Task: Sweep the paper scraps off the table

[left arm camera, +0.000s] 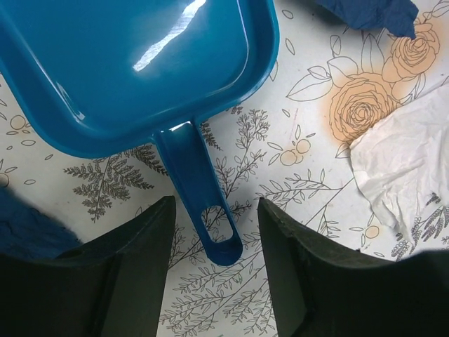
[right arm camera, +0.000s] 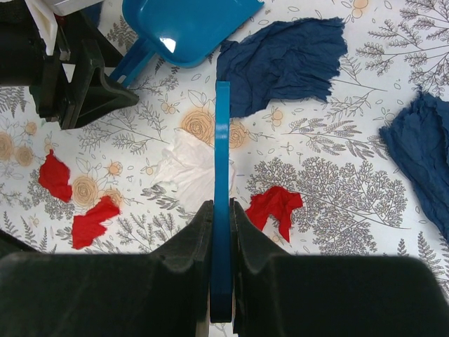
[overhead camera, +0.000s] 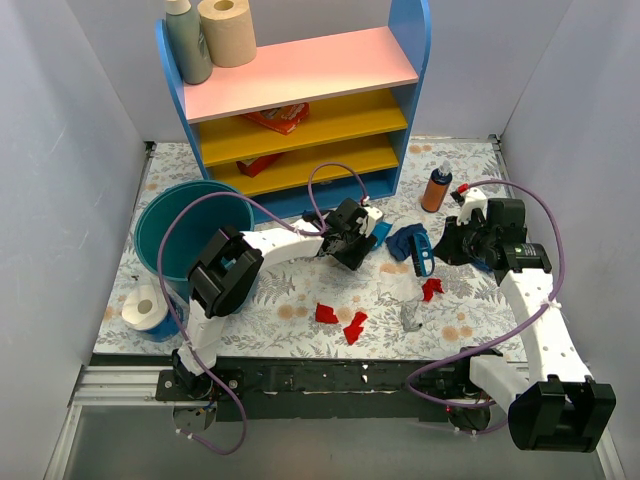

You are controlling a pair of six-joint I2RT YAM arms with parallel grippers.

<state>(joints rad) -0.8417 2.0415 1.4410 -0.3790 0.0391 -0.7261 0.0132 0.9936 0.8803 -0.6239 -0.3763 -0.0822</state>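
Top view: the white fern-and-flower print cloth surface (overhead camera: 480, 170) carries the crumpled paper scraps in its middle. Red paper wads (overhead camera: 327, 313) lie near the front and a dark blue paper wad (overhead camera: 403, 240) sits beside the small blue plastic hand brush (overhead camera: 422, 255); nothing looks swept up yet. The left claw (overhead camera: 350, 235) reaches to the blue plastic dustpan (overhead camera: 381, 232) and the right claw (overhead camera: 452, 245) has the brush, so one tool per arm, probably the setup for sweeping. Left wrist view: the left claw (left arm camera: 216, 203) is open, its fingers (left arm camera: 140, 267) straddling the dustpan (left arm camera: 140, 70) handle with a gap on each side, not touching. It is likely lined up this way to pinch the handle and steady the pan. A white paper wad (left arm camera: 400, 168) lies near, to the right. Right wrist view: the right claw (right arm camera: 222, 207) is clamped on the brush (right arm camera: 222, 133), seen edge-on and pointing toward the dustpan (right arm camera: 182, 24). The white paper wad (right arm camera: 189, 172) and a red wad (right arm camera: 277, 207) sit on either side of it, well placed for a push toward the pan. More dark blue paper (right arm camera: 280, 60) lies just beside the pan.
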